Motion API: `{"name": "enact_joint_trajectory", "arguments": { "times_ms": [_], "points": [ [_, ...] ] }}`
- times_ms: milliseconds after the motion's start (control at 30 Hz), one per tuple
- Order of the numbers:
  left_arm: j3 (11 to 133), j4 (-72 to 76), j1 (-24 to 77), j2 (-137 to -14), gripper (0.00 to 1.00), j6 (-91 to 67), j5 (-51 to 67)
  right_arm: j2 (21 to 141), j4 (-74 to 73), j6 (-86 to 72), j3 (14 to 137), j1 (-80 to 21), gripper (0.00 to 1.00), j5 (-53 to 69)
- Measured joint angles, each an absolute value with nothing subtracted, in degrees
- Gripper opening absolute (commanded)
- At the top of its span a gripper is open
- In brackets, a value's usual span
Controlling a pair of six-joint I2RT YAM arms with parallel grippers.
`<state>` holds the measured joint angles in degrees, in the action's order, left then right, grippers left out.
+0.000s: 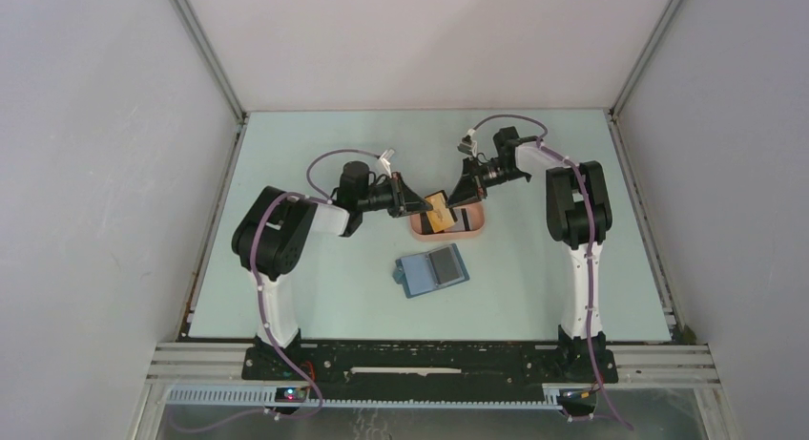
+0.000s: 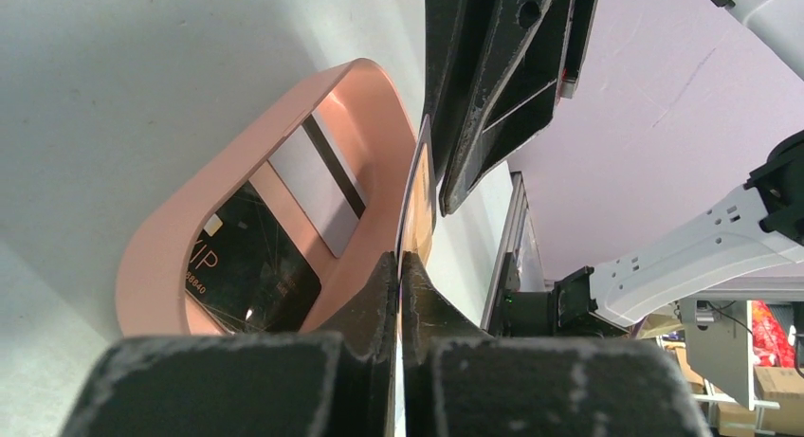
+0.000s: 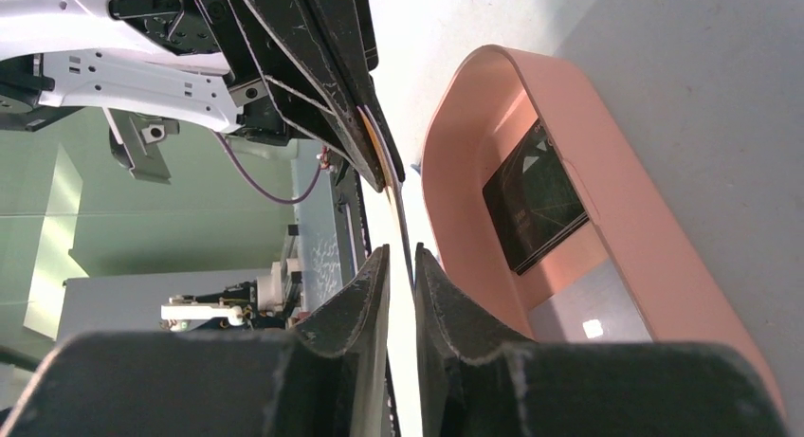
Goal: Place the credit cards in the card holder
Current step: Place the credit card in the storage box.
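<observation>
Orange-yellow plastic credit card [image 1: 438, 209] hangs over the peach-pink oval tray [image 2: 161, 257], clamped in the left pincer [image 2: 400, 266]. The right pincer [image 3: 400, 259] straddles its far edge, slightly parted. Letting go too early could drop it into the tray, short of the blue folding card holder [image 1: 432, 271].

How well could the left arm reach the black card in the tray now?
Probably not yet: the left gripper is shut on the orange card, and the right gripper crowds the space over the pink tray.

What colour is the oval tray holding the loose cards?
Peach-pink; the tray shows best in the left wrist view.
</observation>
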<state>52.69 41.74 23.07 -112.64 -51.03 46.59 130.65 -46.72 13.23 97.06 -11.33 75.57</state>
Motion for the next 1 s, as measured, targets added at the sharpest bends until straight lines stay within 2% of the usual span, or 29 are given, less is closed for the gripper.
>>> {"name": "enact_joint_trajectory", "arguments": {
  "times_ms": [200,367,433,767,1000],
  "points": [
    [52.7,41.4,22.7,-113.2,0.00,-51.0,46.8,131.3,-47.6,13.8,97.4,-10.9,0.14,75.5],
    [52.7,41.3,22.5,-113.4,0.00,-51.0,46.9,132.2,-48.2,14.3,98.0,-10.9,0.00,75.6],
    [52.7,41.1,22.5,-113.5,0.01,-51.0,47.0,132.3,-48.5,14.5,98.0,-10.9,0.00,75.6],
    [52.8,40.1,22.2,-113.8,0.19,-51.0,46.3,132.3,-48.5,14.7,98.2,-10.8,0.00,75.0],
    [54.2,36.5,21.5,-115.0,0.23,-50.7,44.4,132.3,-48.1,14.5,98.2,-10.2,0.00,73.2]
  ]
}}
